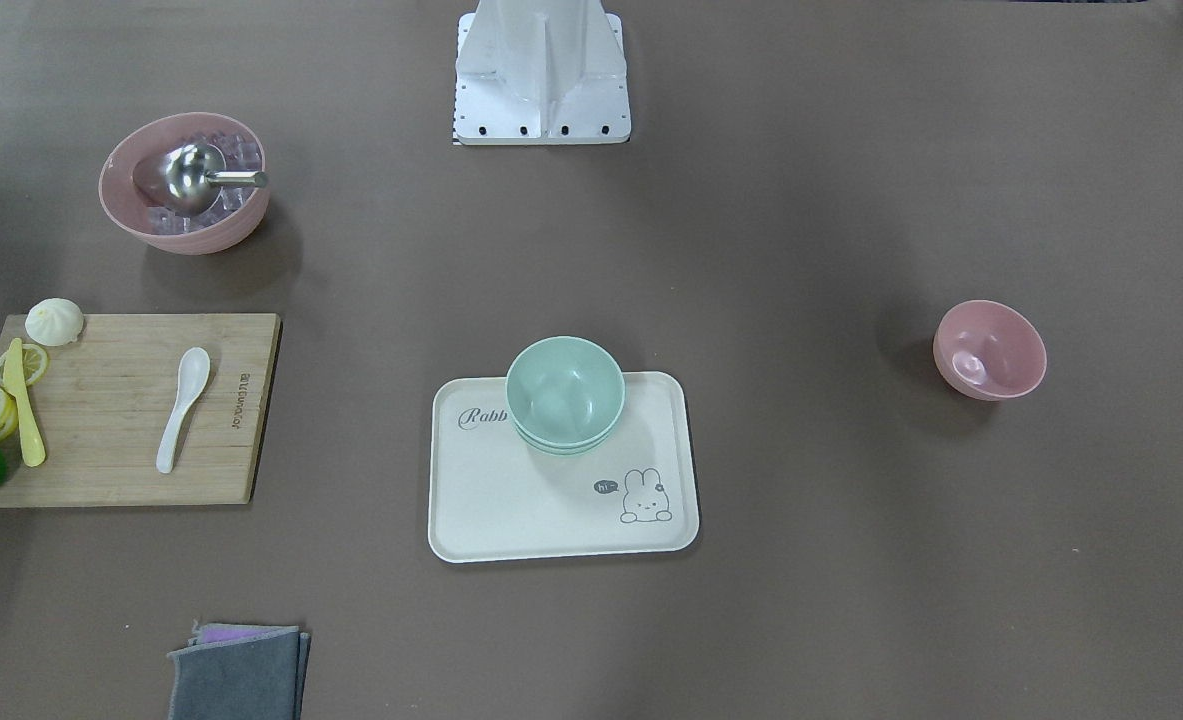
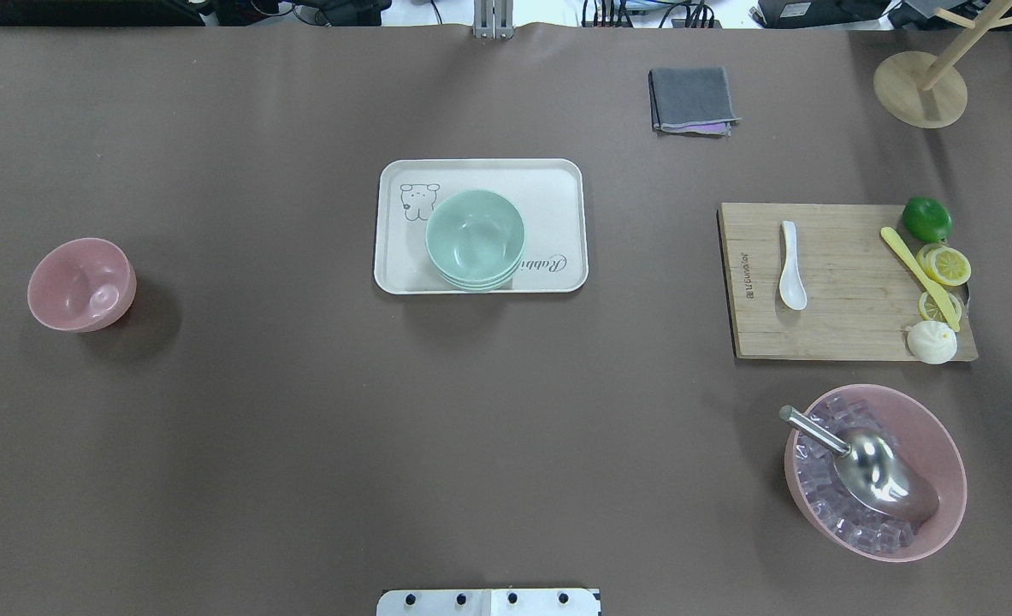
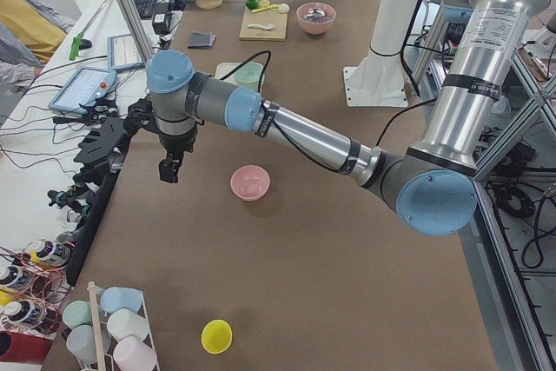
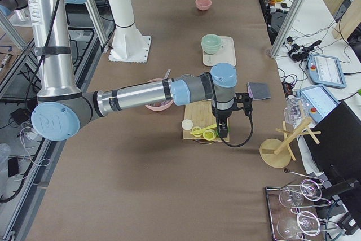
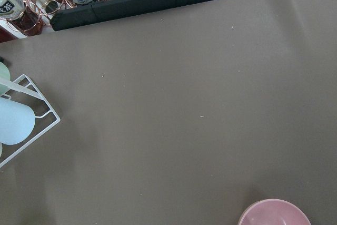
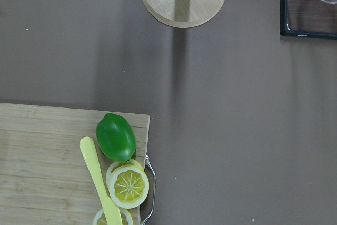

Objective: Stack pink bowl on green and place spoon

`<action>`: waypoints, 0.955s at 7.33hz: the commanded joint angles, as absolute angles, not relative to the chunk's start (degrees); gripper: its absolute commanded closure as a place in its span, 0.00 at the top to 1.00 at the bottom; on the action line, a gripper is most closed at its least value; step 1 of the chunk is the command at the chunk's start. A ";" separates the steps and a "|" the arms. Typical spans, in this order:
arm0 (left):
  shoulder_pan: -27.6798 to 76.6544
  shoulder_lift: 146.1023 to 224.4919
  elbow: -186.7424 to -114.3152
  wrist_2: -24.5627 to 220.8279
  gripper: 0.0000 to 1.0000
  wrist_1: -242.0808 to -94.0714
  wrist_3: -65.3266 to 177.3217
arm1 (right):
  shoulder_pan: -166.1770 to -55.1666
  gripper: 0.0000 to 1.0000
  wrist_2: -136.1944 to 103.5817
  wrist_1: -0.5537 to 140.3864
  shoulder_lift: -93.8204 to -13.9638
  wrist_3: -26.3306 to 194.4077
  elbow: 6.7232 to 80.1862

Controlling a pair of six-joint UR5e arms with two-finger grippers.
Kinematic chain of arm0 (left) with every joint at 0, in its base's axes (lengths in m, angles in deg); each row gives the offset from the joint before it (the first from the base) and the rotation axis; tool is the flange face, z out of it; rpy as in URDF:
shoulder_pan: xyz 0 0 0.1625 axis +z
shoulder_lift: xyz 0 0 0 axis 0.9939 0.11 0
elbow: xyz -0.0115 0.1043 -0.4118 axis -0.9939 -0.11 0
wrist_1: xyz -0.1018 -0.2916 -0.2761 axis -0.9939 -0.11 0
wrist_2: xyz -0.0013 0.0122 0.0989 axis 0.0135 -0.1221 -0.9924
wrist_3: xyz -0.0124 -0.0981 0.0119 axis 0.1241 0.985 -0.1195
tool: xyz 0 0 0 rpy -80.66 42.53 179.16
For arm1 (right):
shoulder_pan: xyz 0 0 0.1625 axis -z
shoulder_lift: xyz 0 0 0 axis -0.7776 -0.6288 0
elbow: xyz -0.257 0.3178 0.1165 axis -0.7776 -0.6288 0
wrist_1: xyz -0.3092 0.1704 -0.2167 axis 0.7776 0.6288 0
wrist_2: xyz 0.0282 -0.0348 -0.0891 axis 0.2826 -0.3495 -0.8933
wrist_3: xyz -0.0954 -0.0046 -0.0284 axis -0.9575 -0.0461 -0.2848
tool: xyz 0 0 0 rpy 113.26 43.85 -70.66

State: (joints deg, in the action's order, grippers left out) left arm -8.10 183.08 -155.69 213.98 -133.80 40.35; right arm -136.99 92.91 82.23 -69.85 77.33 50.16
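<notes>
1. The pink bowl point(image 2: 82, 284) stands alone, well to the left of the tray point(image 2: 557, 184); the green bowl point(image 2: 475, 239) sits on the tray, and the spoon point(image 2: 791, 276) lies on a cutting board point(image 2: 848, 325) to the tray's right
2. The left gripper point(image 3: 170, 168) hangs near the pink bowl and the right gripper point(image 4: 221, 128) over the board; I cannot tell whether either is apart or together
3. Grip the pink bowl's rim, keep it level, and lower it centred into the green bowl

The silver-and-blue left arm point(image 3: 304, 138) stretches out level, black left gripper point(image 3: 169, 168) pointing straight down; the right arm point(image 4: 135, 97) does likewise, black right gripper point(image 4: 221, 130) hanging down. Finger spacing unreadable.
</notes>
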 commanded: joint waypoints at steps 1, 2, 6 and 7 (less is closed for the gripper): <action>-7.55 183.02 -155.54 214.76 0.98 -131.53 40.21 | -136.82 1.00 92.86 82.03 -70.22 76.95 50.13; -7.55 182.76 -155.71 214.50 0.98 -131.69 39.60 | -136.82 1.00 92.51 81.77 -70.22 76.59 50.13; -7.28 178.54 -156.57 212.39 0.98 -133.10 39.59 | -134.99 1.00 92.68 81.50 -70.04 77.47 50.13; -6.94 175.40 -160.42 213.35 0.98 -133.88 40.29 | -134.80 1.00 95.73 81.59 -70.74 77.64 49.61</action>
